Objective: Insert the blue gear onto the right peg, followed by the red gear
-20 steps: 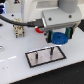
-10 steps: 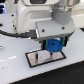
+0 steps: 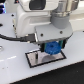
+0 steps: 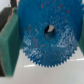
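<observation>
The blue gear (image 3: 52, 48) hangs in my gripper (image 3: 51, 46), low over the grey, black-rimmed base plate (image 3: 35, 60). In the wrist view the blue gear (image 4: 47, 36) fills most of the picture, toothed edge showing, with a dark hole at its hub. A green finger pad (image 4: 9, 45) presses against its side, so my gripper is shut on it. The right peg is hidden under the gear and hand. The red gear is out of view.
The white table (image 3: 15, 67) surrounds the plate. A black cable (image 3: 15, 37) runs across the exterior view's left. The arm's white body (image 3: 35, 15) looms over the back of the scene.
My arm has come down and toward the exterior view's left, carrying the blue gear from above the plate to just over it.
</observation>
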